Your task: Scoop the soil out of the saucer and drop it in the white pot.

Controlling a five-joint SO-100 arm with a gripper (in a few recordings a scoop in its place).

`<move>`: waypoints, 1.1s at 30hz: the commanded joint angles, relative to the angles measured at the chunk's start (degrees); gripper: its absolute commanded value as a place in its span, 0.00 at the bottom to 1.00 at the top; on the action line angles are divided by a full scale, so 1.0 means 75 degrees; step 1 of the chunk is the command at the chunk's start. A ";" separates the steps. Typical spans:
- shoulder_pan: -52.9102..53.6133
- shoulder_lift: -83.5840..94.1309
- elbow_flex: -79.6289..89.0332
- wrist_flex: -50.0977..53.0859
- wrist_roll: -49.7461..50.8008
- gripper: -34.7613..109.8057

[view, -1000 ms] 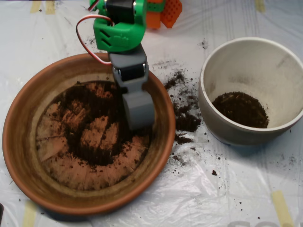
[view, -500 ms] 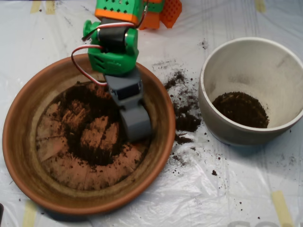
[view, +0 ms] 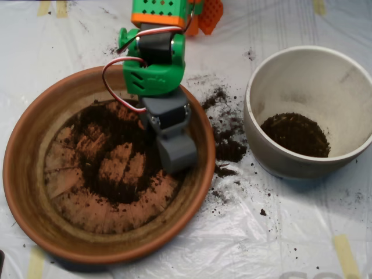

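The terracotta saucer (view: pixel 26 174) fills the left half of the overhead view. Dark crumbly soil (view: pixel 110 174) lies in patches and streaks over its flat base, with bare orange spots between. My grey scoop (view: pixel 176 154) hangs from the green arm, down inside the saucer near its right rim, over the right edge of the soil. The two shells are partly open, still closing. The white pot (view: pixel 349 70) stands at the right, apart from the saucer, with a dark heap of soil (view: pixel 294 134) at its bottom.
Spilled soil (view: pixel 226 136) is strewn over the white plastic sheet between the saucer and the pot. An orange perforated part (view: pixel 210 14) sits at the top edge behind the arm. Tape strips (view: pixel 344 256) mark the sheet at bottom right.
The arm swung left and then back right; the scoop now sits slightly right of and lower than one second ago, closer to the saucer's right rim. The soil in the saucer looks much the same.
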 commanded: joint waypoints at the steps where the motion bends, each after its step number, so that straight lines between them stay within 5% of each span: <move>1: 0.0047 0.0773 0.0270 0.0035 -0.0059 0.33; 6: 0.0070 0.0867 0.0246 0.0223 -0.0012 0.24; 33: -0.0082 0.3645 -0.2168 0.2473 0.3668 0.24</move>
